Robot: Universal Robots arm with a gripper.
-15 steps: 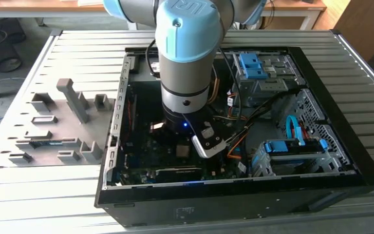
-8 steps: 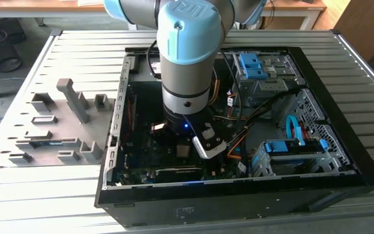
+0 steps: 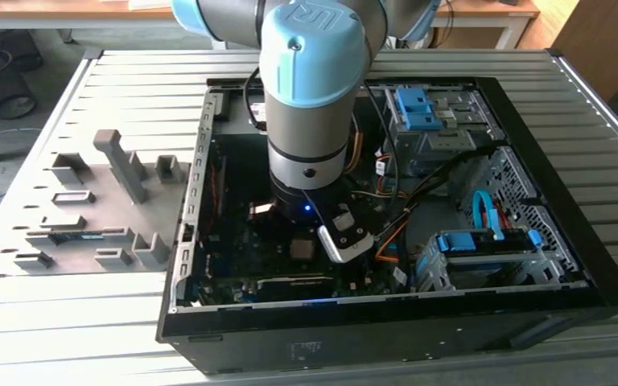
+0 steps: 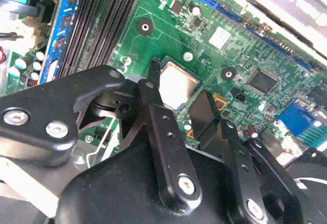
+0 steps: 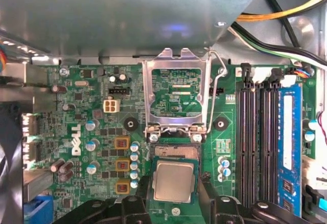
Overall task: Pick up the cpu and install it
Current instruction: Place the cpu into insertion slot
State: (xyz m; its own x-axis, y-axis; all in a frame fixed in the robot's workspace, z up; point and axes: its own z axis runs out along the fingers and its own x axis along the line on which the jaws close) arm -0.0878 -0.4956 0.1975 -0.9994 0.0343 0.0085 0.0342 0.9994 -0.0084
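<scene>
Reaching into the case (image 3: 395, 342), the claw (image 4: 179, 92) is closed narrowly on the cpu (image 5: 173, 181), held by two opposite edges at the socket, between its raised plate (image 5: 149, 91) and the board's (image 5: 76, 106) edge, near the memory slots (image 5: 255, 142).

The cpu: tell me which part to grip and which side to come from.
Pinch the cpu by two opposite side edges, coming straight down from above. It is a thin flat square lying level, metal top up, so the top gives nothing to pinch. Probably choose the edges not facing the open retention frame.
</scene>
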